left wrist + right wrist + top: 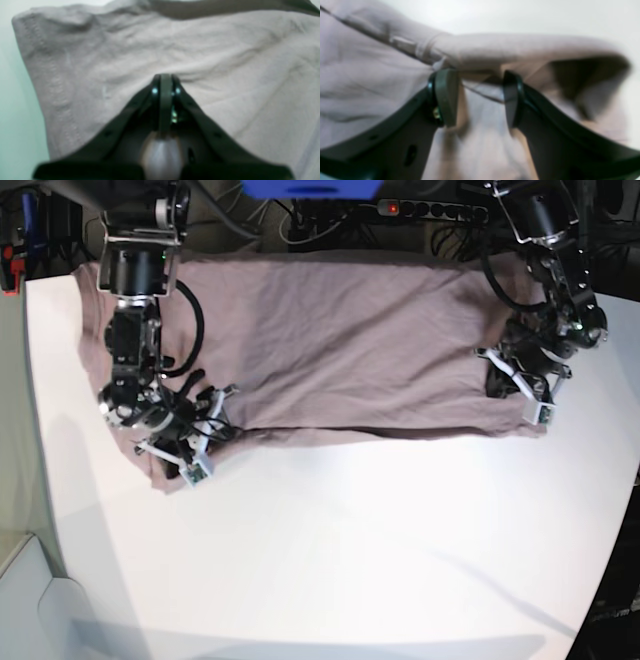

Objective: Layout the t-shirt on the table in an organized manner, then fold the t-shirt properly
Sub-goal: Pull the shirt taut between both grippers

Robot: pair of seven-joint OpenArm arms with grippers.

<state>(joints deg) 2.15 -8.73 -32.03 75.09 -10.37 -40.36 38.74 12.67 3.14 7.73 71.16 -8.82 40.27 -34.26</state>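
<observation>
Right gripper (195, 442), at the scene's left, has jaws apart straddling a rumpled sleeve fold of the shirt (330, 350), gripping nothing yet. It should seat deep over the hem before closing. The shirt lies spread along the far side of the table (340, 560). At the right, left gripper (515, 385) rests closed on cloth; whether it pinches any, I can't tell.

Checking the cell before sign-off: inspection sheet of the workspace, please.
Surface: white table, near half bare.
Job's things: mauve t-shirt spread across the far side, lying wide, wrinkled.
Clutter: nothing seen on the table.
Grippers: left gripper shut, tips over the cloth; whether cloth is pinched is unclear. Right gripper open, a bunched fold at its tips.
Cables: power strip and leads behind the table; black cable looped at the right arm.
Surroundings: dark equipment behind the far edge.
</observation>
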